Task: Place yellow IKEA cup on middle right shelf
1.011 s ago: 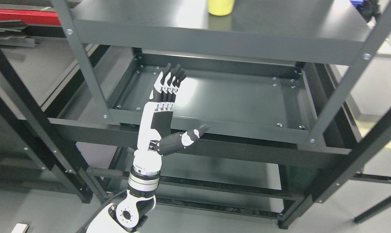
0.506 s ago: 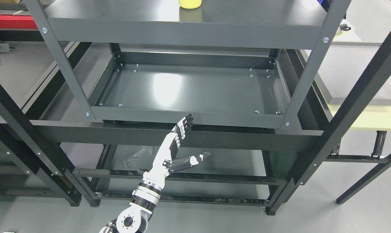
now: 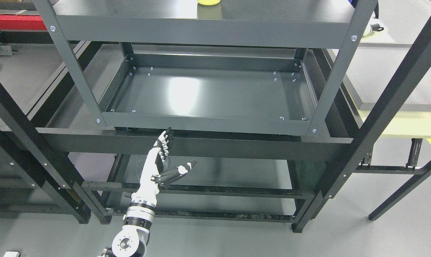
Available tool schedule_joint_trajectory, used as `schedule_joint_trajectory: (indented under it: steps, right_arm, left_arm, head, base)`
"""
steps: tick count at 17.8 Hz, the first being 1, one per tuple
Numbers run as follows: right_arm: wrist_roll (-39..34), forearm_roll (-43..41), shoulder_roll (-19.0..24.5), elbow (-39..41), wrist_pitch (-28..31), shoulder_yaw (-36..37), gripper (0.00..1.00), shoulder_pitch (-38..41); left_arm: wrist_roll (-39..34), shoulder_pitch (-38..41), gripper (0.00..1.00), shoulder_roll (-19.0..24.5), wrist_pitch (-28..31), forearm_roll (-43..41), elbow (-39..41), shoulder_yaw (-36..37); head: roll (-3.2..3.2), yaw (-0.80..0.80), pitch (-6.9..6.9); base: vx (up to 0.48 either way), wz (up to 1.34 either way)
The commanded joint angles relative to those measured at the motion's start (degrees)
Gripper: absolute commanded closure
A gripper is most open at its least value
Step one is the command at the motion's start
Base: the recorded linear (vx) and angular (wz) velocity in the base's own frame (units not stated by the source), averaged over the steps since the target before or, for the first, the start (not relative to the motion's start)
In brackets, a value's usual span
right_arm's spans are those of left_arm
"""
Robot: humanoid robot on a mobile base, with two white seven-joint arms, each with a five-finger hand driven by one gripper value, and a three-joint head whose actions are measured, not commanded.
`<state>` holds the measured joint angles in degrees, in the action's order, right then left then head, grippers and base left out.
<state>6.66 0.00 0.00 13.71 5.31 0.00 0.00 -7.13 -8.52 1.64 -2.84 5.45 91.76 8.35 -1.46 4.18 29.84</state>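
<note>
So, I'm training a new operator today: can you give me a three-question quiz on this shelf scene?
1. True or false: the left hand holds the yellow cup.
2. Where is the yellow cup?
A) upper shelf
B) floor
C) lower tray
3. Fill in: the left hand's fingers are ____.

Key: 1 false; 2 A; 3 open.

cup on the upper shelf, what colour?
Yellow. Only the bottom of the cup shows, at the top edge of the head view, on the dark grey shelf.
</note>
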Motion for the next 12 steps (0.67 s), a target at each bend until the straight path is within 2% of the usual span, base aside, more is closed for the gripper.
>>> schedule_joint_trajectory:
  steps: [1,7,12]
  right_arm:
    - [0.0,-1.4,-1.0,0.0,0.0,-1.0,0.01,0.8]
    - [0.0,-1.4,-1.0,0.0,0.0,-1.0,0.01,0.8]
    - [0.0,-1.4,-1.0,0.0,0.0,-1.0,0.01,0.8]
  left_arm:
    - [0.7,1.4,0.01,3.0,0.2,-0.4,1.8,-7.1]
    - [0.7,1.6,0.01,1.1,0.3,-0.4,1.8,-8.5]
    - [0.7,1.8,0.01,1.7,0.3,-0.4,1.8,-9.6]
  head:
    - [0.00,0.00,0.00]
    - [0.00,0.00,0.00]
    - [0.00,0.00,0.00]
  base:
    - [0.000,0.00]
    - [0.000,0.00]
    - [0.000,0.00]
